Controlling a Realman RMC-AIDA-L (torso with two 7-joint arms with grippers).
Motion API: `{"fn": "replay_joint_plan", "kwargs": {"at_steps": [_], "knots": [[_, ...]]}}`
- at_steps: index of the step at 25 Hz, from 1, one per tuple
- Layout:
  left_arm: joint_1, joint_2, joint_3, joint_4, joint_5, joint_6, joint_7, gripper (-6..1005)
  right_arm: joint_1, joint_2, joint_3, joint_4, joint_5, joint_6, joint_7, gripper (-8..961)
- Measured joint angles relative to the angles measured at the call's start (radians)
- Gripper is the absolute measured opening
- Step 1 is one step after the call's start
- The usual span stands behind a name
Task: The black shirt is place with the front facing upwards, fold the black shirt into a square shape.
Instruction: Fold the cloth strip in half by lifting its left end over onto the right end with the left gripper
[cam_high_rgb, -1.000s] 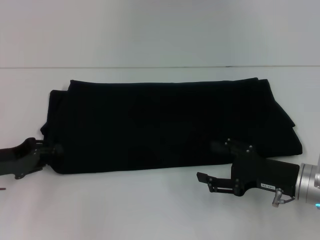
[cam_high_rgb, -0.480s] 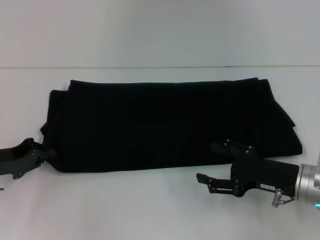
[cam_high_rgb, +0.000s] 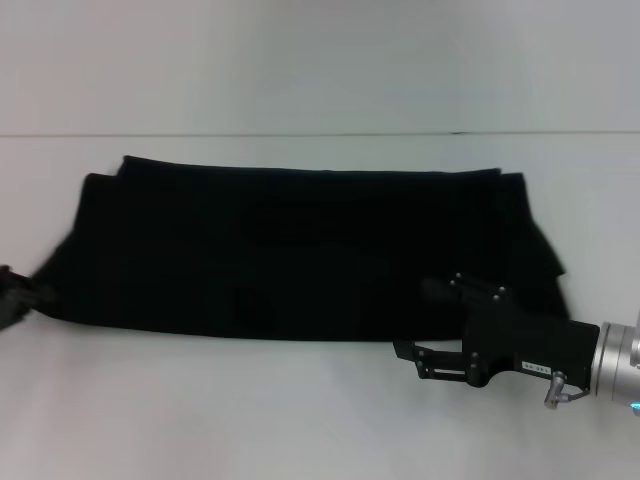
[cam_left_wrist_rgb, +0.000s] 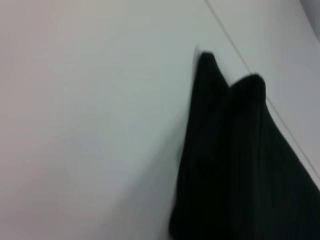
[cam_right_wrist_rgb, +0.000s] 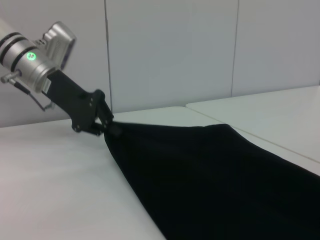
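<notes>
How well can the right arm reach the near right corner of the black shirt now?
Probably yes. The right gripper, open, sits by the black shirt's near edge with only bare table around it. The left gripper pinches the far left end, well out of its way.

A plain black shirt (cam_high_rgb: 300, 250) with no visible print lies across a pale grey-white table (cam_high_rgb: 300, 420). The right gripper (cam_high_rgb: 425, 325) is matte black, bearing a small white label, and joined to a silver metal wrist. The left gripper (cam_right_wrist_rgb: 107, 125) is likewise black on a silver wrist, where a green light glows.
</notes>
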Motion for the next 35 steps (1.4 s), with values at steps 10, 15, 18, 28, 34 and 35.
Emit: {"fn": "replay_joint_plan", "kwargs": {"at_steps": [10,15,18,28,34,35], "knots": [[0.049,0.081,-0.128,0.039,0.019,0.006,-0.008,26,-0.013,-0.004,0.027,-0.001,0.003,-0.001,0.018,920],[0.04,0.085,-0.14,0.046,0.027,0.03,-0.01,25,-0.027,-0.006,0.039,-0.005,0.003,-0.001,0.035,920],[0.007,0.085,-0.141,0.042,-0.004,0.091,-0.008,25,-0.038,-0.006,0.042,-0.009,0.003,-0.002,0.038,920],[-0.271,0.014,-0.082,0.041,-0.163,0.245,0.016,25,-0.068,-0.008,0.064,-0.009,0.002,-0.004,0.039,919],[-0.428,-0.117,0.109,0.038,-0.164,0.187,0.027,26,-0.077,-0.007,0.08,-0.005,0.003,-0.016,0.04,919],[-0.438,-0.148,0.155,0.038,-0.165,0.164,0.028,26,-0.08,-0.007,0.083,-0.004,0.002,-0.017,0.04,919]]}}
